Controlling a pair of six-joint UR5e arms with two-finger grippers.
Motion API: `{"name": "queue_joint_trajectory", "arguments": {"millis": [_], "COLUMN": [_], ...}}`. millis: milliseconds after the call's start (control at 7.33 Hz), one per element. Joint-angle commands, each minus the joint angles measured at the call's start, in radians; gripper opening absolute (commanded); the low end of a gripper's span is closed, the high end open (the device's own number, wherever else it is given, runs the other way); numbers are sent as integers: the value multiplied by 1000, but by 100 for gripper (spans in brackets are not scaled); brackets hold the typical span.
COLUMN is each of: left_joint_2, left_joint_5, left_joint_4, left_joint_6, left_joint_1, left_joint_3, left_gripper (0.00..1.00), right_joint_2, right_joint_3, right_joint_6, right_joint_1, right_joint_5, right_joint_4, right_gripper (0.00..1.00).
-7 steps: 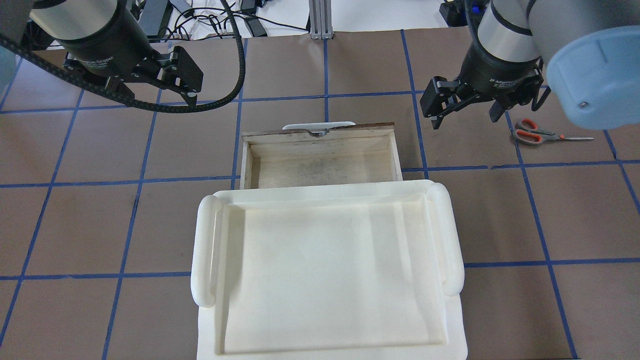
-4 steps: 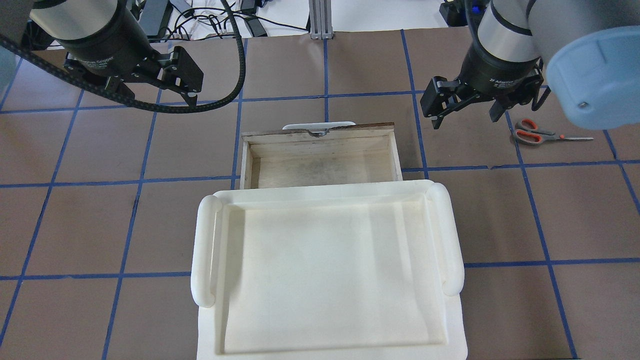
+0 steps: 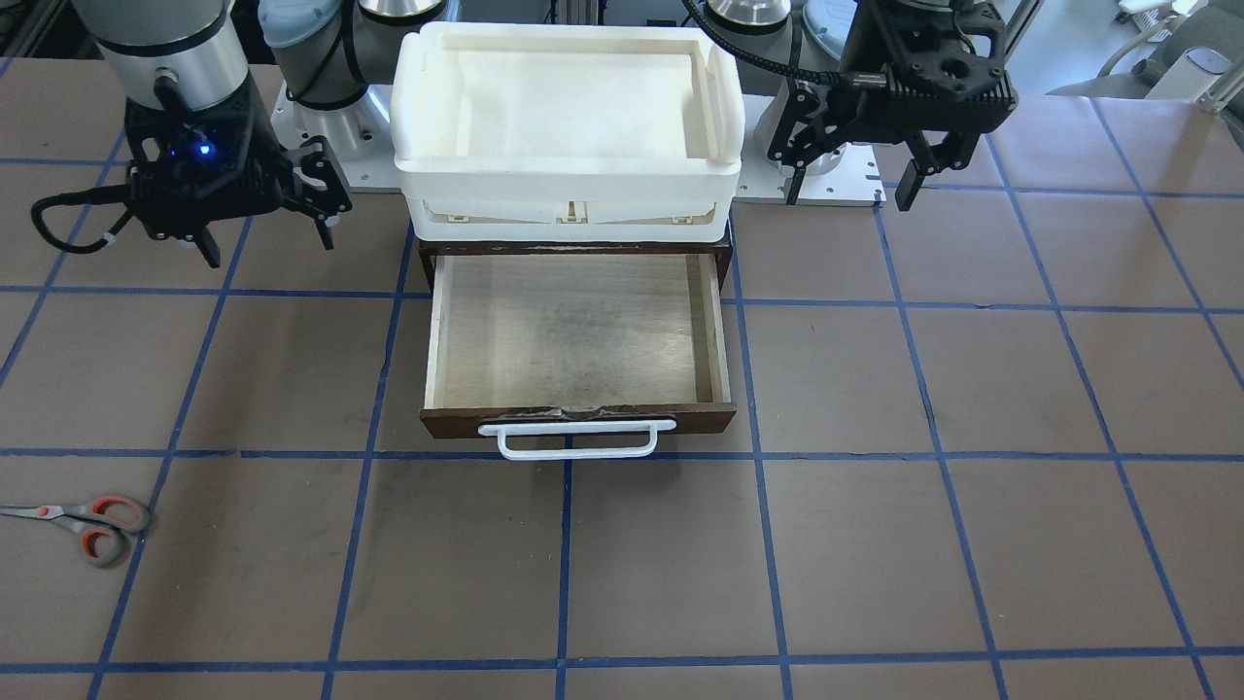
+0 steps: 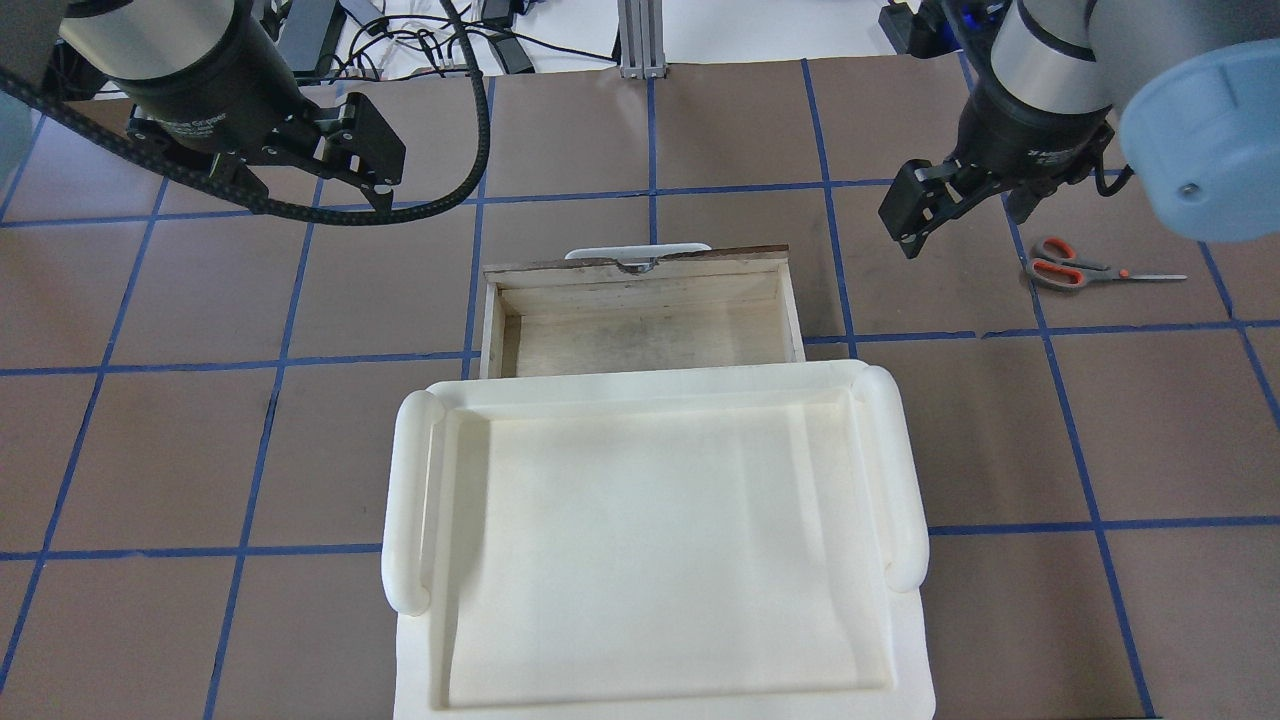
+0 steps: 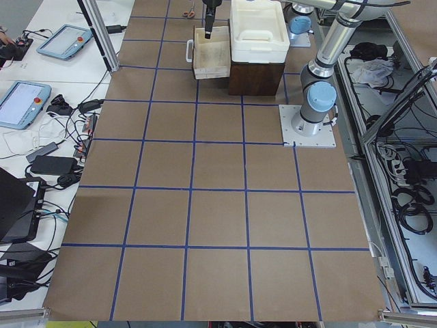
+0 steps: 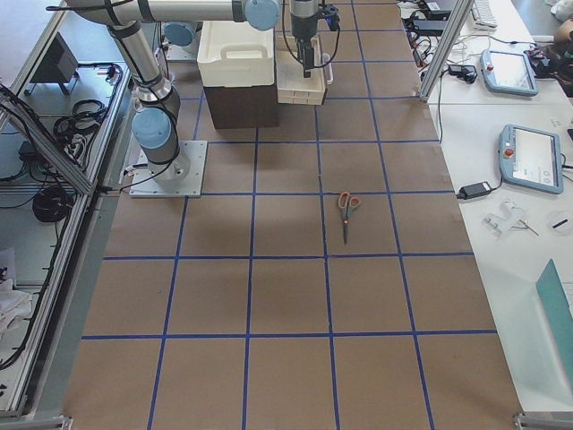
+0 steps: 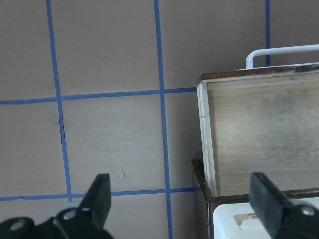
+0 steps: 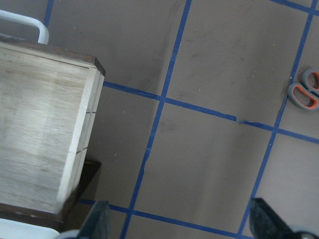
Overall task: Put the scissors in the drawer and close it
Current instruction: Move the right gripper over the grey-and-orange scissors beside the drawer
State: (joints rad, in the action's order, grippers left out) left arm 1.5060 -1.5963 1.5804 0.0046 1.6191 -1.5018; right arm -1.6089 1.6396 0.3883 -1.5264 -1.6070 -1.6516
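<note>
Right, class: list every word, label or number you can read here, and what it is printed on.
"Gripper": white print on the left gripper body, overhead view; the word before it is blurred.
White print on the right gripper body: too blurred to read.
On the scissors, drawer and white tray: no text visible.

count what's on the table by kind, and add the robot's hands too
scissors: 1
drawer: 1
cabinet: 1
white tray: 1
hands: 2, the left hand and the right hand
total: 6
</note>
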Motion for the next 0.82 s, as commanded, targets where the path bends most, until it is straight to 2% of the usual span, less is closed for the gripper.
{"name": "queue_joint_trajectory", "arguments": {"millis": [0,273,545,682], "left_joint_2": [-1,-1,-3,-3], "left_joint_5": [-1,-2,-1,-1], "left_joint_4": [1,1,4,4], "left_joint_6": [0,0,0,0], "left_joint_1": [1,1,-1,1], "left_joint_3": [0,0,0,0], "left_gripper": [100,100,100,100], "right_joint_2": [32,64,168,223], "right_joint_3": [2,2,2,2], "right_joint_6": [500,802,1126,1185], "right_joint_1": [186,284,328,377], "right_joint_5": [21,12,-8,5], "right_joint_4": [-1,-14,-179,-185], "right_gripper": [100,100,100,100]}}
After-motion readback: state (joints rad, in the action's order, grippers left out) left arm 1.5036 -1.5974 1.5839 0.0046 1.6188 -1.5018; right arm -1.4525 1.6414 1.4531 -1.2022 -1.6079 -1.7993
